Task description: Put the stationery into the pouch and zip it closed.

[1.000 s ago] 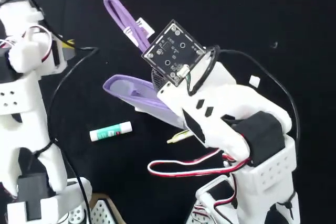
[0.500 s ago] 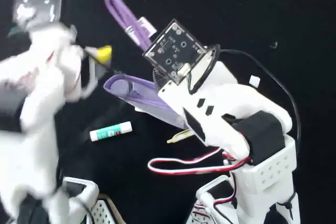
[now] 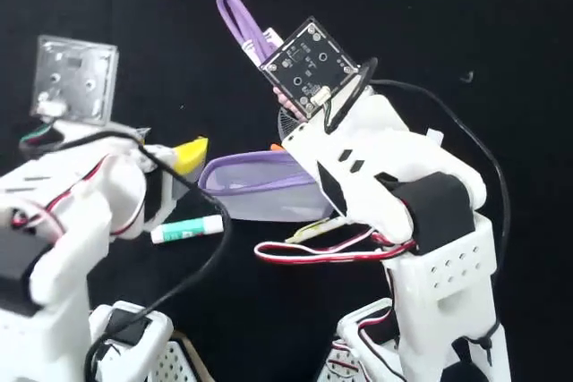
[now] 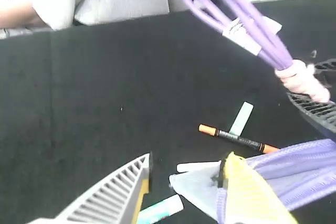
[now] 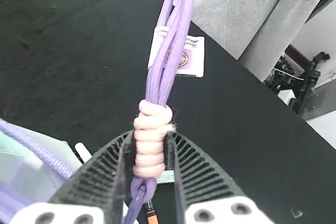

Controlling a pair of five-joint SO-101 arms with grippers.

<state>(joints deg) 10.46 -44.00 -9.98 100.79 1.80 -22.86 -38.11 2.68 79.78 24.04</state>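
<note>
The purple pouch (image 3: 258, 187) stands on its side on the black table, mouth upward, its end also in the left wrist view (image 4: 299, 174). My right gripper (image 5: 149, 148) is shut on the pink knot (image 5: 151, 129) of the pouch's purple cord (image 3: 243, 22), holding it above the pouch. My left gripper (image 4: 184, 198) is open at the pouch's left end, its yellow finger (image 3: 190, 154) above and short of the pouch's edge. A glue stick (image 3: 186, 230) lies just below the left gripper. An orange marker (image 4: 239, 139) and a white eraser (image 4: 241, 119) lie behind the pouch.
A yellow pen (image 3: 313, 230) lies under the right arm beside its red and white cables (image 3: 313, 252). A white tag (image 5: 178, 56) hangs on the cord. A small white stick (image 4: 197, 167) lies by the pouch. The table's far half is bare black cloth (image 3: 466, 33).
My left arm has swung in from the table's left edge to the pouch's left end. The right gripper has pulled the cord rightward, and the pouch has turned level and shifted right.
</note>
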